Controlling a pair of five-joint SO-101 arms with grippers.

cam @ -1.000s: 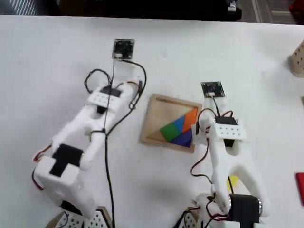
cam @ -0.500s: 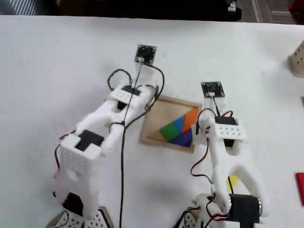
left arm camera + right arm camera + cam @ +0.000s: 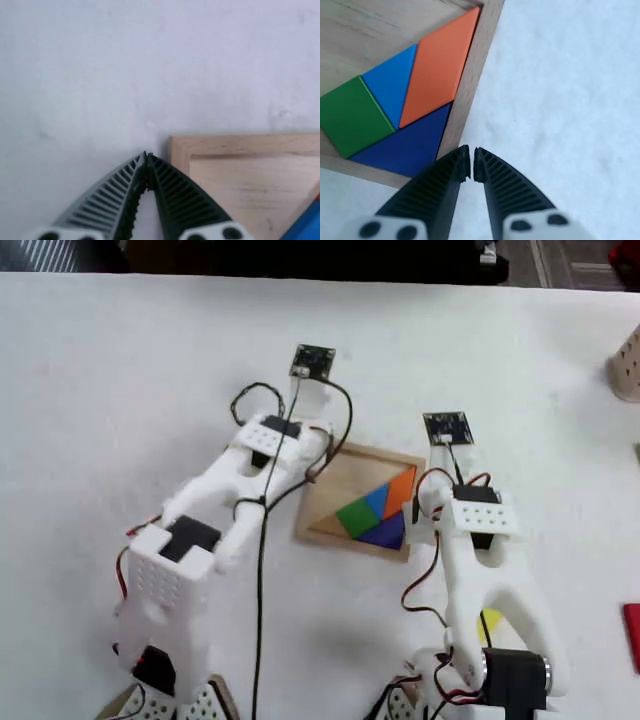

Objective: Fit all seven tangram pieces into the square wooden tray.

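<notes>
The white worktop (image 3: 120, 360) carries both arms, and the left arm (image 3: 215, 495) stretches from the near left toward the square wooden tray (image 3: 335, 485), its wrist over the tray's far-left corner. In the left wrist view, the left tool (image 3: 146, 159) has its ribbed fingers (image 3: 112, 192) pressed together at the tips, with nothing between them. The tips sit over bare worktop just beside the tray's corner (image 3: 176, 142), and whether they touch the surface cannot be told. The tray lies flat between the two arms, its left half bare wood. Four pieces lie fitted against its right side: a green piece (image 3: 360, 515), a light blue piece (image 3: 383, 500) just to its right, an orange piece (image 3: 402, 487) along the right rim toward the far corner, and a dark blue piece (image 3: 385, 533) along the near-right rim. The right wrist view shows the same four edge to edge: green (image 3: 352, 115), light blue (image 3: 392, 82), orange (image 3: 440, 70) and dark blue (image 3: 407, 145), inside the rim (image 3: 472, 70). The right tool (image 3: 470, 155) has its fingers drawn together to a thin slit, gripping nothing, with the tips just outside the rim beside the dark blue piece. The right arm (image 3: 480, 540) stands just right of the tray. A yellow piece (image 3: 491, 621) lies on the worktop near that arm's base, partly hidden by it. A red thing (image 3: 632, 635) sits at the right edge.
</notes>
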